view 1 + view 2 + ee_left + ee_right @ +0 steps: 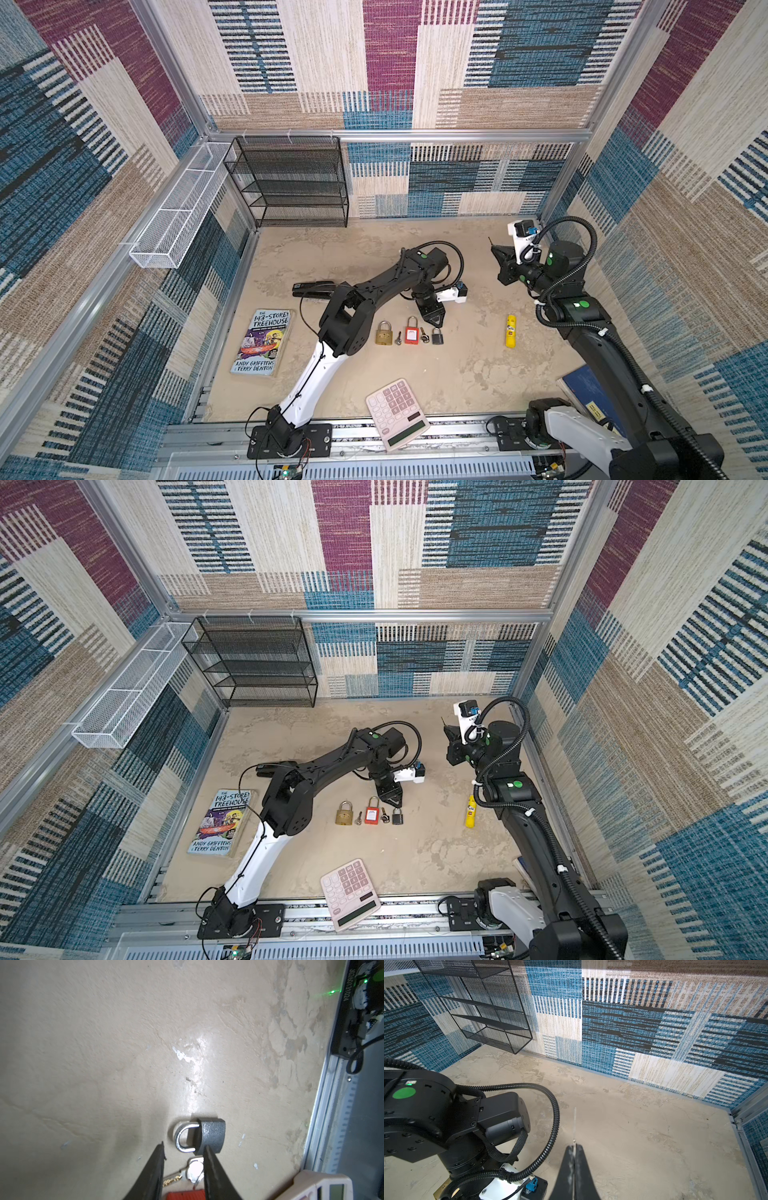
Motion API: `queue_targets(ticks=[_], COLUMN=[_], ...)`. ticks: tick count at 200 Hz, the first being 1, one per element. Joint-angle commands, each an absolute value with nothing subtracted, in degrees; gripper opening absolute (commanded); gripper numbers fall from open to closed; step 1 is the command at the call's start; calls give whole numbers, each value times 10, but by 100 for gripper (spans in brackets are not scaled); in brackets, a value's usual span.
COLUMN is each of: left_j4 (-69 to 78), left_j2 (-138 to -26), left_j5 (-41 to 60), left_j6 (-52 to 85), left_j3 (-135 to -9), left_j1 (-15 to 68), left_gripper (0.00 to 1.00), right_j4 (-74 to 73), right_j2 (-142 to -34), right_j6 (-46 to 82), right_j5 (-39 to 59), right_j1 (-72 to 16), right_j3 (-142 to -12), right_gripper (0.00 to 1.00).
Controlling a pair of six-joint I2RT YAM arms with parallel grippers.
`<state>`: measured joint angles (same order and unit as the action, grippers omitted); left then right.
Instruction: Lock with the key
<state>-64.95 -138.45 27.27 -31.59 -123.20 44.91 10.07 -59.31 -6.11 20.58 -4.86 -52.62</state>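
Left wrist view shows your left gripper (pixel 184 1146) with its jaws partly apart and gripping nothing. A silver key (pixel 194 1168) lies on the floor (pixel 93 1064) between the fingers, beside the red padlock (pixel 185 1195). The grey padlock (pixel 211 1136) lies just past the tips. Farther back, in both top views, your right gripper (pixel 494 249) hangs raised, pinched tight on a thin metal strip (pixel 574 1124) that juts beyond its tips.

Black arms (pixel 382 278); white lower links (pixel 309 382); green dots (pixel 404 1093); corrugated cable (pixel 555 1109).
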Motion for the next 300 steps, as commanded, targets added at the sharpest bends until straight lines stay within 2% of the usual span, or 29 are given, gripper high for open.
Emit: queue_targets(ticks=[1, 26, 55, 87, 111, 145, 178, 231, 300], left_j4=[-655, -654, -634, -516, -431, -387, -348, -313, -313], left_j2=[-1369, -1340, -1288, -1174, -1081, -976, -893, -804, -771], left_j5=[268, 271, 246, 227, 194, 167, 157, 139, 130], left_j6=[-315, -295, -242, -158, -112, -74, -30, 6, 15], left_j3=[-1242, -1242, -1216, -1076, -956, -836, -741, -658, -633], left_j1=[447, 440, 432, 431, 431, 428, 428, 428, 428], left_gripper=[34, 34, 34, 35, 37, 40, 40, 42, 43], right_j4=[100, 108, 104, 135, 132, 131, 94, 42, -26], right_j2=[-593, -587, -572, -576, -545, -552, -562, -578, -644], right_j6=[-48, 6, 136, 232, 292, 379, 496, 565, 584], right_j5=[212, 228, 247, 281, 261, 238, 243, 248, 272], right_j1=[-48, -48, -48, -55, -78, -160, -193, -218, -222], right_j3=[-532, -513, -455, -411, -364, -308, -257, -207, -191], right_gripper=[0, 0, 0, 0, 0, 0, 0, 0, 0])
